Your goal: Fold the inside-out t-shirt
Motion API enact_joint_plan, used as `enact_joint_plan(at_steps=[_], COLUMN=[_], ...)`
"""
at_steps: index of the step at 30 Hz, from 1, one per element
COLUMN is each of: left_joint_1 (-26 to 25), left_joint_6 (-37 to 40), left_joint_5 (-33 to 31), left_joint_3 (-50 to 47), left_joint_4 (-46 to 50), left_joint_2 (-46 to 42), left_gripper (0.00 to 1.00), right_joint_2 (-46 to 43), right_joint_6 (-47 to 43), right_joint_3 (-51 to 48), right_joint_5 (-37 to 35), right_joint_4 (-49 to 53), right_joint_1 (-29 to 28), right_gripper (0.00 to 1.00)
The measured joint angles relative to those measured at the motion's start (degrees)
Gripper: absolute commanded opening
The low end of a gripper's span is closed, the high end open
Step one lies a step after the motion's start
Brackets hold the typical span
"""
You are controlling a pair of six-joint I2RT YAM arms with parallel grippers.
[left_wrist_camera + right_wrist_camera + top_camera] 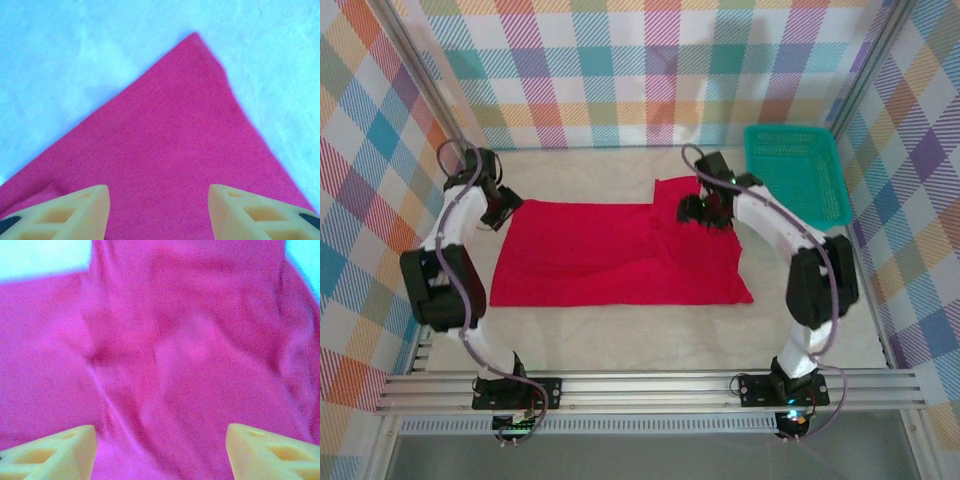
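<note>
Two grippers, both standing open and gripping nothing.

1. Left gripper (156, 202): its two yellow-orange plastic fingers (75, 212) are standing apart above a pointed corner of the plain bright red short-sleeved cloth t-shirt (610, 262). Flat red cloth is showing in the gap between them. Whether the tips are touching the fabric cannot be told. From the top camera this gripper is sitting at the shirt's far left corner.

2. Right gripper (160, 440): its fingers are spread wider and are hanging over rumpled, creased red cloth. From above it is sitting over the far right part of the shirt, where the fabric is reaching farther back than the rest.

3. Red t-shirt: it is lying spread across the middle of the pale table surface (620, 335), mostly flat on the left, with a diagonal crease running across the middle.

4. Teal rectangular plastic basket (798, 185): it is resting at the far right corner of the table, near the shirt but not touching it.
</note>
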State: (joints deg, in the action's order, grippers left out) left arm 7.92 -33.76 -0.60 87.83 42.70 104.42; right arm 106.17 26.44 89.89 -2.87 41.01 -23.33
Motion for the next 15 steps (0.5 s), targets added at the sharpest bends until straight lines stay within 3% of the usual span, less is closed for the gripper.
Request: enact_joint_plan(at_steps=[7, 15], left_joint_1=[0.0, 0.0], left_joint_6=[0.3, 0.7], left_joint_5=[-0.2, -0.4], left_joint_3=[21.6, 38.5], left_joint_4=[4.3, 9.9], left_joint_2=[23.1, 36.7], left_gripper=[0.54, 0.54], right_joint_2=[24.5, 43.2], right_joint_6=[-1.0, -2.2], right_joint_3=[27.0, 53.5], right_joint_5=[-4.8, -8.0], right_joint_4=[3.4, 12.8], right_joint_1=[5.5, 9.1], right_gripper=[0.75, 0.78])
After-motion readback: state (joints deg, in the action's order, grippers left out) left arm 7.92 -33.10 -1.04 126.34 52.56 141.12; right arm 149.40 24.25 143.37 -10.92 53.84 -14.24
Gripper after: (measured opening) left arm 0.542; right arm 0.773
